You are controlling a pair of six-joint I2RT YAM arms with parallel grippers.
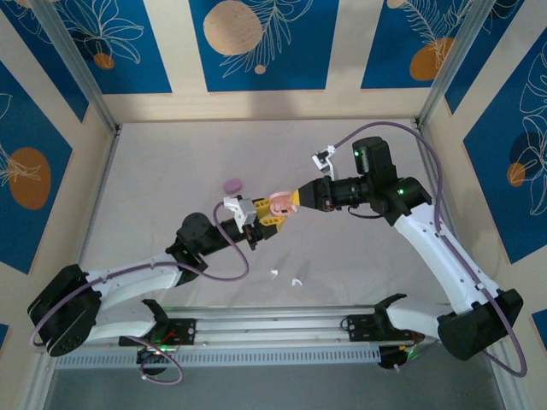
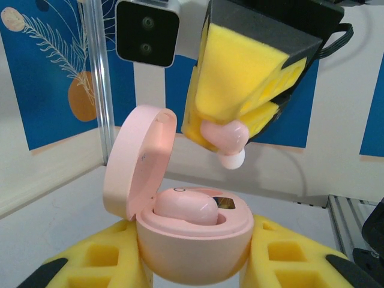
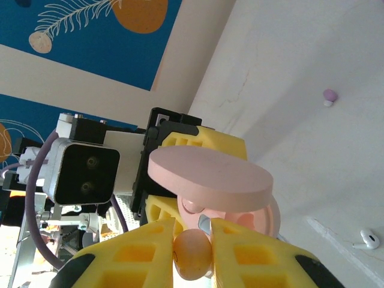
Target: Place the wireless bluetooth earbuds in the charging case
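Above the pale desk [image 1: 171, 162] the left tool [image 1: 267, 213] is clamping the open pink case [image 2: 192, 246] with one bud [image 2: 185, 207] seated, the right tool [image 3: 193, 237] is pinching the second bud [image 3: 193, 257] just above it, and white buds [image 1: 297, 281] are lying loose.

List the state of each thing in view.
Pink case: lid open, gripped by left hand.
Seated pink earbud: in the case's well.
Second pink earbud: pinched in right hand, above the case.
White earbuds: loose on the table.
Lilac case: on the table, untouched.
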